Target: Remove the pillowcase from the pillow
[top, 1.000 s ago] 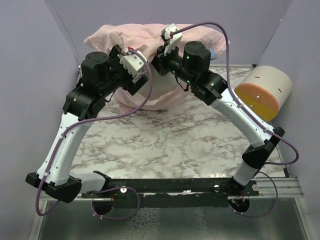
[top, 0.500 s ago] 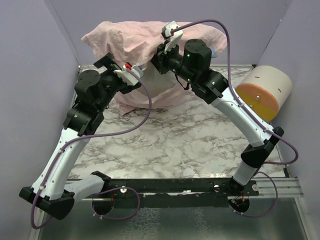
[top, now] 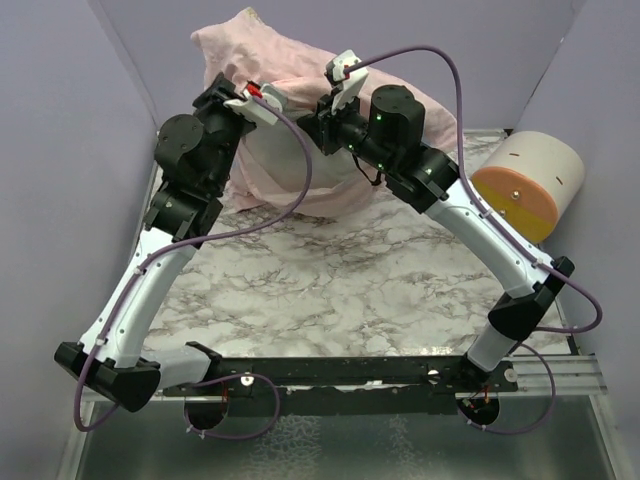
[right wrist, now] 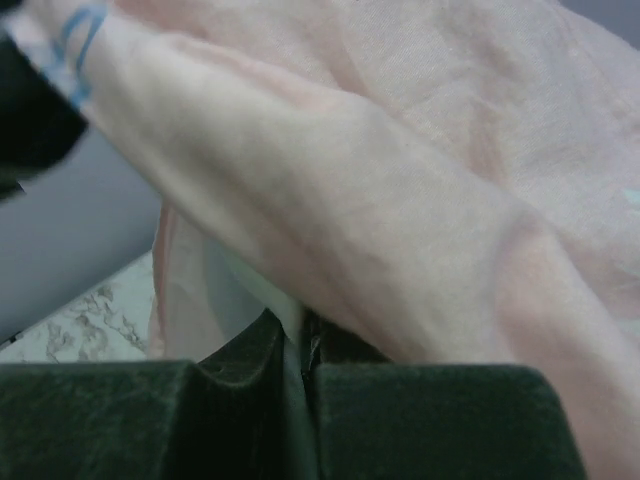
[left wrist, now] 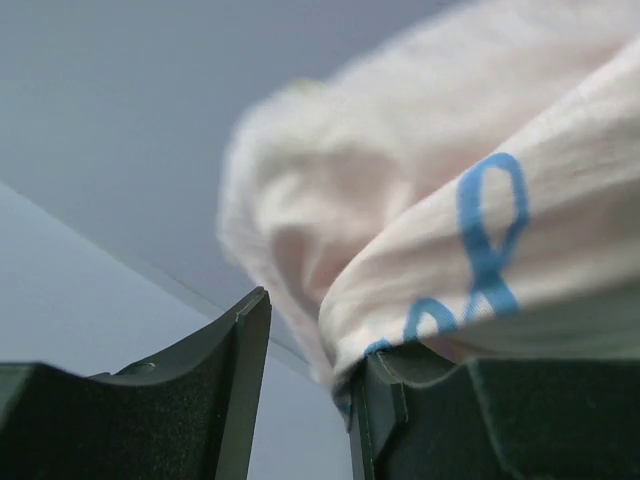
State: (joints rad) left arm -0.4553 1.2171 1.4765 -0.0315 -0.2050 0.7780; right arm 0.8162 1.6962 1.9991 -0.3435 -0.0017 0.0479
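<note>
A thin, pale pink fabric pillowcase (top: 290, 68), plain inner side out, hangs bunched and creased in the air above the far part of the table, one corner pulled up into a soft peak at the left. Blue printed loops show clearly on a fold of the cloth in the left wrist view. Under its lower folds a smooth, plump, plain white pillow (top: 274, 158) bulges out between the two arms, still partly covered.

The left gripper (left wrist: 308, 340) is up beside the raised corner. Its dark, matte fingers stand apart with bare wall showing through the gap. A fold of the cloth drapes over the inner edge of one finger, not pinched between them.

The right gripper (right wrist: 303, 338) has its fingers pressed together on a thin fold of the white pillow, and the fabric stretches away from it in taut ridges.

The table (top: 330, 285) is glossy white marble with grey veins. A cream cylinder with an orange end face (top: 528, 185) lies on its side at the right wall, well apart from the pillow. In the top view both arm wrists and a purple cable (top: 303, 170) hide much of the pillow's middle.
</note>
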